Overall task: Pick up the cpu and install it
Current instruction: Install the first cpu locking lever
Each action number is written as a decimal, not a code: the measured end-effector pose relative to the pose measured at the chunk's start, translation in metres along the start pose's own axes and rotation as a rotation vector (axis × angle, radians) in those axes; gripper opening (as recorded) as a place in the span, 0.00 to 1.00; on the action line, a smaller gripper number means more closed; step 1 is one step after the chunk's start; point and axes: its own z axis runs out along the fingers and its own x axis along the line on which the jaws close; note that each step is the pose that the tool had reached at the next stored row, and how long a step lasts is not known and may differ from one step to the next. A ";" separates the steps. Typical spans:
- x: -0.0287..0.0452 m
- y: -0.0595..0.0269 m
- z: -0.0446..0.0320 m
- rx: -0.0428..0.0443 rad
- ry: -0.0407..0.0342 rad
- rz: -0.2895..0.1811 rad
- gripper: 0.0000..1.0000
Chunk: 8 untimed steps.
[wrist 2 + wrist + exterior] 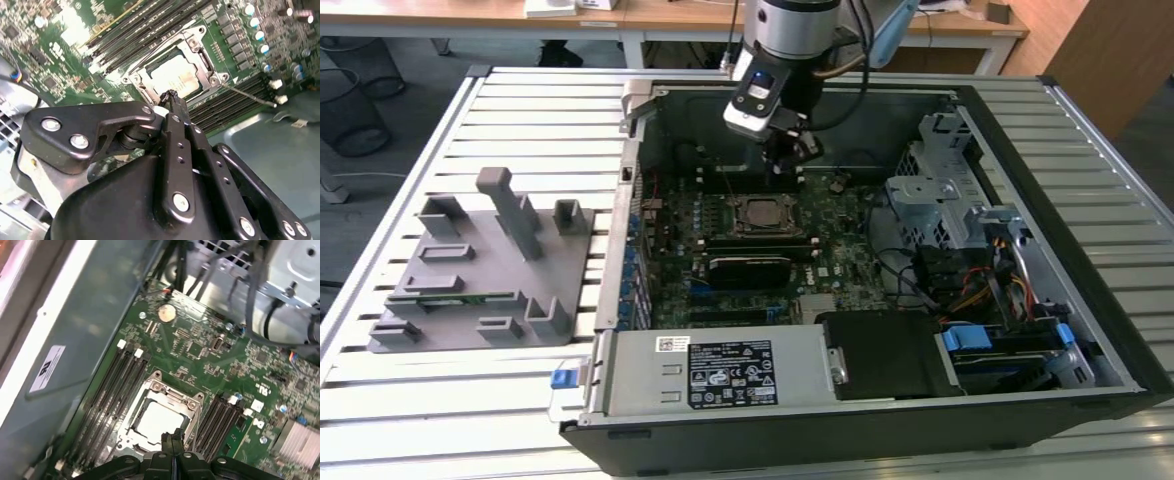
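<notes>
Cpu (155, 422) lying flat in the metal socket (172, 396) on the green board (200, 347), inside the open computer case (854, 440), gripper (172, 96) close over it, jaws pressed together, holding nothing

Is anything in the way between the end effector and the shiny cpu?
Nothing visible. The cpu lies uncovered in its socket, and the shut end effector points straight at its edge.

One cpu (159, 421), one open computer case (854, 440), one grey fixture plate (454, 335), one coin cell (166, 313), one claw (170, 94).
</notes>
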 end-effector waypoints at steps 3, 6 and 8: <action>0.0000 0.0000 0.0003 -0.0016 -0.0011 -0.054 0.11; 0.0000 0.0000 0.0005 -0.0032 -0.0023 -0.110 0.11; 0.0000 0.0000 0.0006 -0.0042 -0.0030 -0.145 0.11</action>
